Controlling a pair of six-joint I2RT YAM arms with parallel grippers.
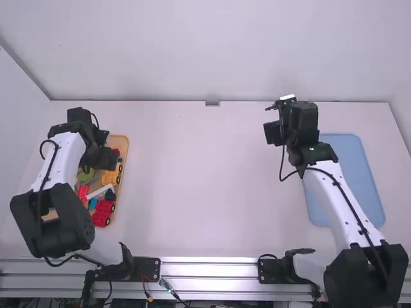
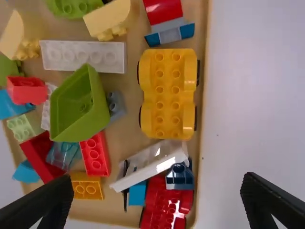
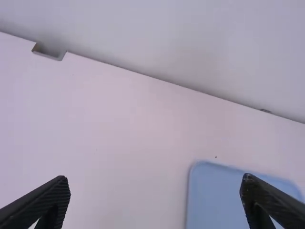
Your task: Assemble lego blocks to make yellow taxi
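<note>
Spread wide, with nothing between its fingers, our left gripper [image 2: 157, 180] hangs over the wooden tray [image 2: 206, 95], where our likeliest taxi chassis, the yellow wheeled base [image 2: 167, 90], lies studs up close beside the rim. We expect that base to be light and stiff, hard plastic that won't give under a squeeze but may slip if we catch only a rounded edge. Its black wheels could let it roll, so we would take it across the narrow waist between the wheel pairs, pads square to the long sides; the strip between base and rim looks tight, and a finger could land on the rim instead. Next to it, the clear-and-white piece [image 2: 151, 164] leans over the red wheeled base [image 2: 164, 206]; we judge its see-through part slick, best held by the solid white edge. Farther off in the tray, the pale yellow curved brick [image 2: 108, 20] would slide off its slope, so we would grip its flat, parallel sides. The long translucent brick [image 2: 82, 56] should be an easy grip across its width. Well apart, across the white table [image 1: 192, 179], our right gripper [image 3: 155, 180] is likewise parted and empty, near the blue board [image 3: 228, 200].
</note>
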